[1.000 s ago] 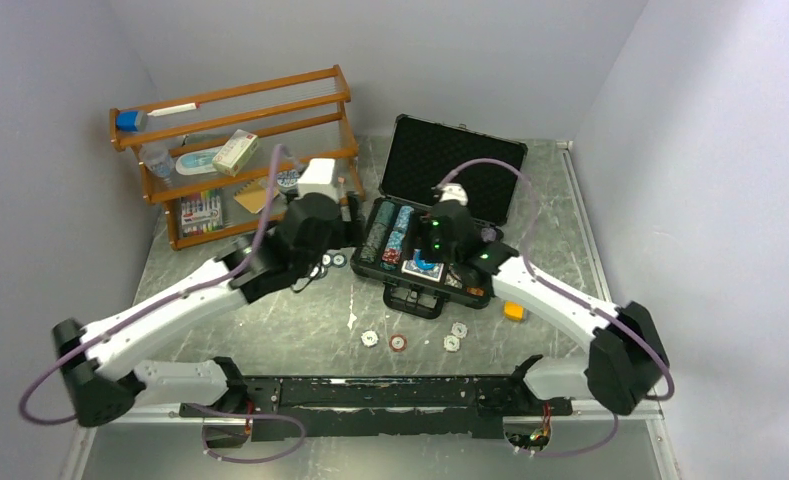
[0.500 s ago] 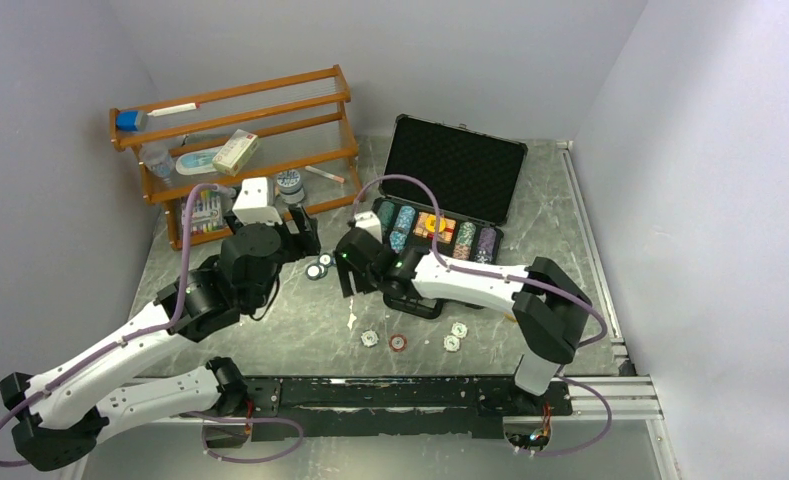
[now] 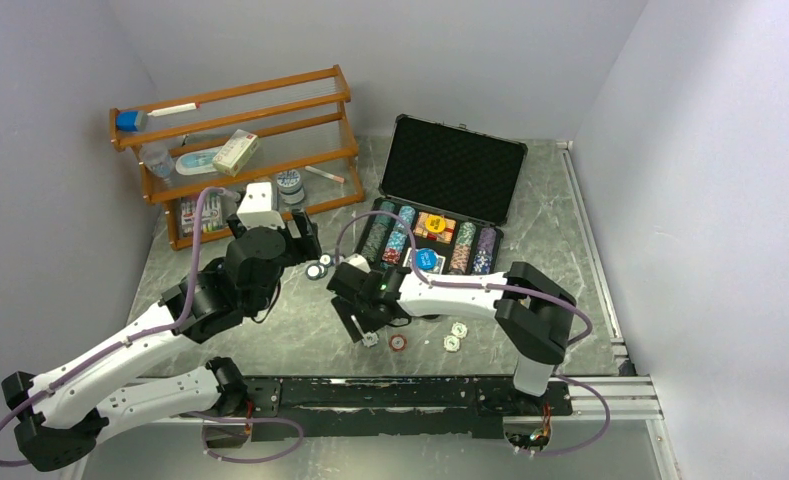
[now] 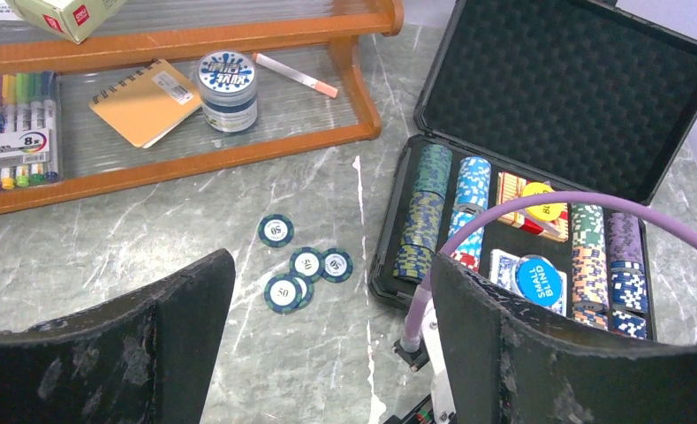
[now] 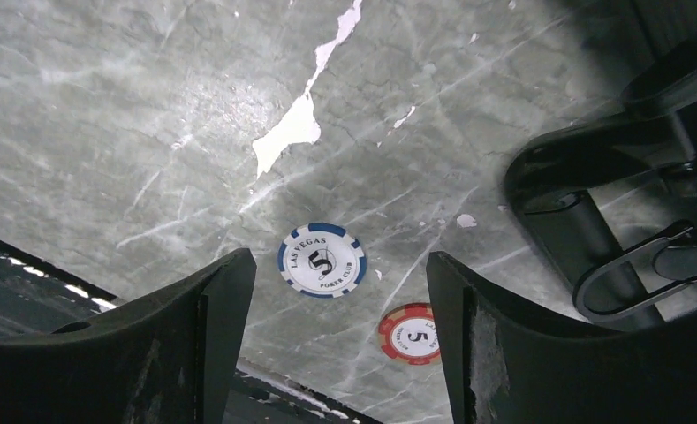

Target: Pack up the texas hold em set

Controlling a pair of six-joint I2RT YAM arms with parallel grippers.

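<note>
left gripper (image 4: 331,265): drawn back from the case; now hovers wide open and empty above a cluster of dark 50 chips (image 4: 299,276) on the table, left of the case. right gripper (image 5: 337,261): has left the case and dropped to the near table; fingers spread, holding nothing, straddling a blue-white 5 chip (image 5: 321,260), with a red 5 chip (image 5: 412,333) beside it. judgement: loose-chip pickup comes next. case (image 4: 556,79): lid open; the tray holds chip rows (image 4: 426,208), two card decks (image 4: 511,187) and a small blind button (image 4: 539,280).

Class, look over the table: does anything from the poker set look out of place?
Yes. Several loose chips lie on the table left of the open case. Other chips are scattered nearer the arm bases. All belong in the case.
</note>
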